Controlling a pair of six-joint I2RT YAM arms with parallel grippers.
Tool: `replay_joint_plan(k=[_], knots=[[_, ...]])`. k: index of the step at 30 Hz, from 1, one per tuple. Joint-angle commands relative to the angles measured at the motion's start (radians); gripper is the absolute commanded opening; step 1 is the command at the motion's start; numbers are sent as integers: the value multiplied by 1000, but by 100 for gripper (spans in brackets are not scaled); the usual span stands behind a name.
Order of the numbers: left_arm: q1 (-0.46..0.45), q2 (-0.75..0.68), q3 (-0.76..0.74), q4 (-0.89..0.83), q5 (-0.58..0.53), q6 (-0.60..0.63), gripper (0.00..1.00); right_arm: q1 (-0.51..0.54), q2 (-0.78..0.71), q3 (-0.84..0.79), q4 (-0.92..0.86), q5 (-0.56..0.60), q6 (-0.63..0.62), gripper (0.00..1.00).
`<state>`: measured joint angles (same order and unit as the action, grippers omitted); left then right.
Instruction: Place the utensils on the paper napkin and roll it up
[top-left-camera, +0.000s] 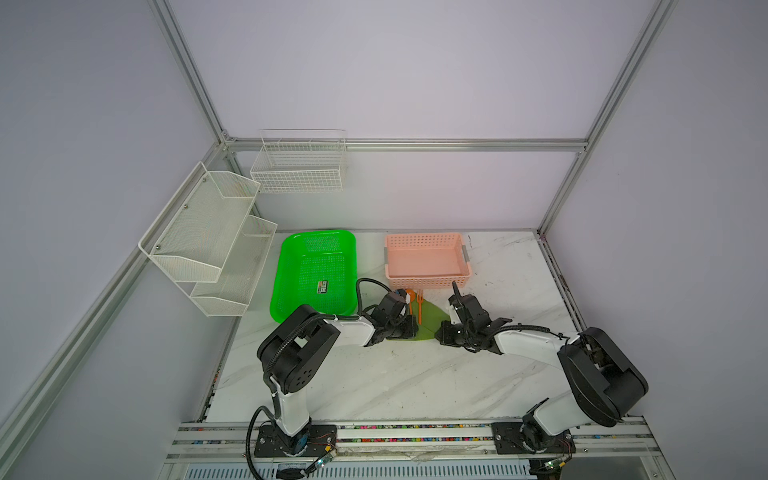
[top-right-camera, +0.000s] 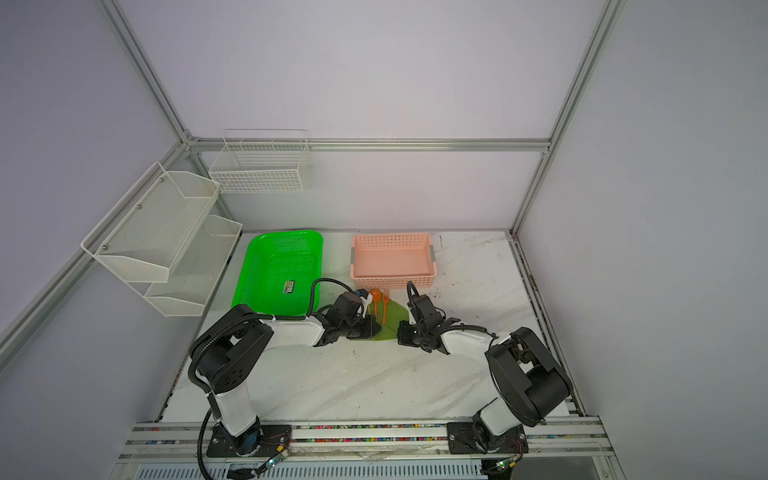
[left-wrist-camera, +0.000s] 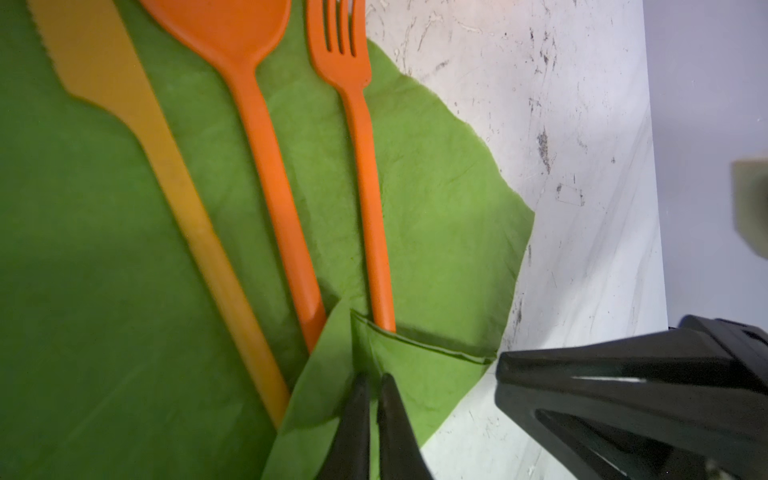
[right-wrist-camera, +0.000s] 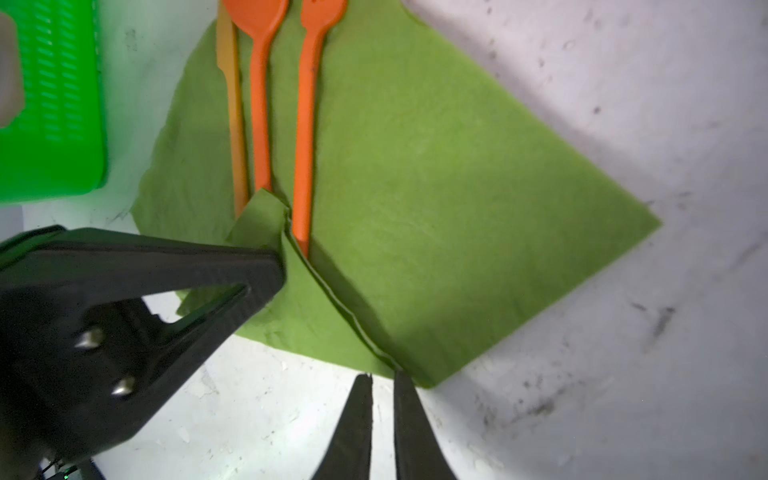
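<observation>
The paper napkin (right-wrist-camera: 457, 199) lies as an olive-green diamond on the marble table, just in front of the pink basket in both top views (top-left-camera: 433, 316) (top-right-camera: 395, 312). On it lie the utensils side by side: knife (left-wrist-camera: 166, 166), spoon (left-wrist-camera: 257, 124) and fork (left-wrist-camera: 365, 166), all orange. The near corner is folded up over the handle ends. My left gripper (left-wrist-camera: 374, 379) is shut on this flap. My right gripper (right-wrist-camera: 383, 376) is opening at the fold's outer end at the napkin's edge. In the top views the two grippers (top-left-camera: 414, 331) (top-left-camera: 439, 333) almost meet; the knife is hidden there.
A neon-green perforated tray (top-left-camera: 316, 266) sits left of the napkin, close to the left arm. The pink basket (top-left-camera: 428, 257) stands just behind the utensil heads. White wire racks (top-left-camera: 208, 241) (top-left-camera: 299, 166) hang on the left and back walls. Bare marble (top-left-camera: 395, 374) spreads in front.
</observation>
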<state>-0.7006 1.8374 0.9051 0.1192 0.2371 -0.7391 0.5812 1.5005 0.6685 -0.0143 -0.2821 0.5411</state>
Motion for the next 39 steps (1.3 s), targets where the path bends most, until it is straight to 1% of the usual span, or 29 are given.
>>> replay_joint_plan(k=[1,4,12,19,22,25,27,30,32,35,39], knots=[[9,-5,-21,-1,4,15,10,20,-51,55,-28,7,6,16],[9,-14,-15,-6,5,13,10,26,-21,75,-8,-9,5,17],[9,-62,14,-41,1,18,10,28,130,77,111,-66,16,18],[9,-75,37,-50,13,14,12,28,176,53,145,-58,14,17],[13,-95,64,-101,4,23,17,27,177,46,134,-48,9,17],[32,-152,89,-150,-22,35,25,28,172,43,122,-42,5,17],[58,-189,100,-180,-45,32,31,26,170,40,122,-41,5,17],[104,-217,130,-227,-63,32,44,26,173,37,127,-43,9,17],[118,-201,172,-271,-72,59,46,28,175,35,133,-48,14,17],[119,-146,259,-355,-81,87,46,27,172,37,131,-48,16,17],[120,-86,310,-372,-69,83,46,26,164,43,120,-43,13,17]])
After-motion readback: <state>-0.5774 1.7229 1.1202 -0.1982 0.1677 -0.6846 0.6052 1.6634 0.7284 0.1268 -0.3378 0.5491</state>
